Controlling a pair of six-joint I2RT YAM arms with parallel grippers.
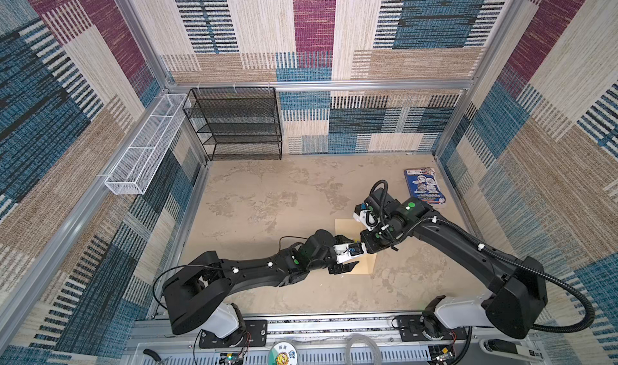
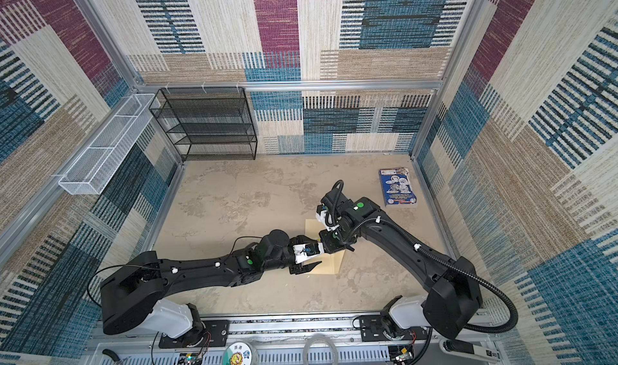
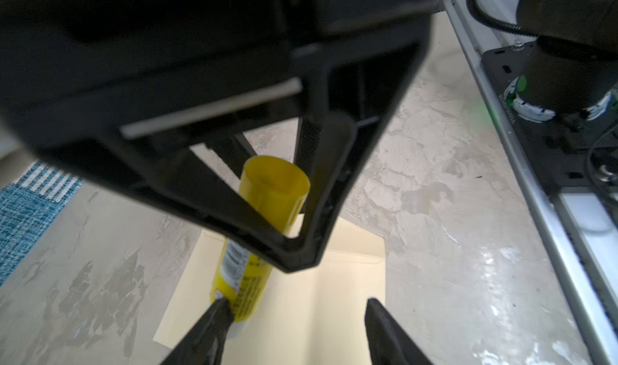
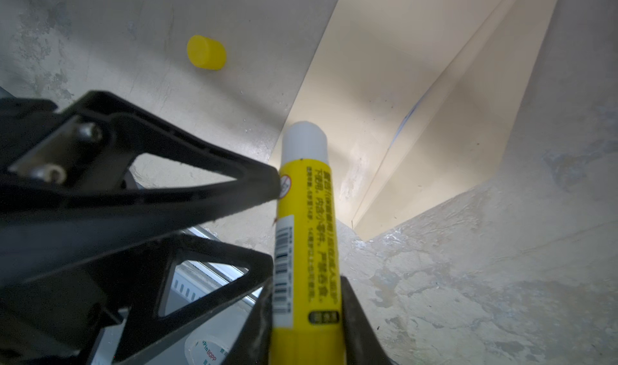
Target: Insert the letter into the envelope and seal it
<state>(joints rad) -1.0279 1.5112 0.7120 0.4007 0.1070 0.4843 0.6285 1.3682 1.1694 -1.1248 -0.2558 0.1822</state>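
1. Right wrist view: shows the right gripper point(image 4: 306, 289) clamped on an uncapped yellow glue stick point(image 4: 306, 213).
2. Shows the left gripper point(image 3: 296, 304) with jaws apart, one fingertip point(image 4: 267, 186) touching that stick.
3. Finds the envelope point(image 4: 384, 79) flat on the table point(image 1: 267, 213) beneath both, flap open.
4. Finds a yellow cap point(image 4: 206, 52) nearby, apart from it.
5. Places a blue booklet point(image 1: 424, 186) far back.

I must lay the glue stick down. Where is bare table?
Free: the table between the black wire shelf and the envelope, and the front strip by the rail. Crowded: over the envelope, where left gripper and right gripper, holding the glue stick, meet, yellow cap nearby.
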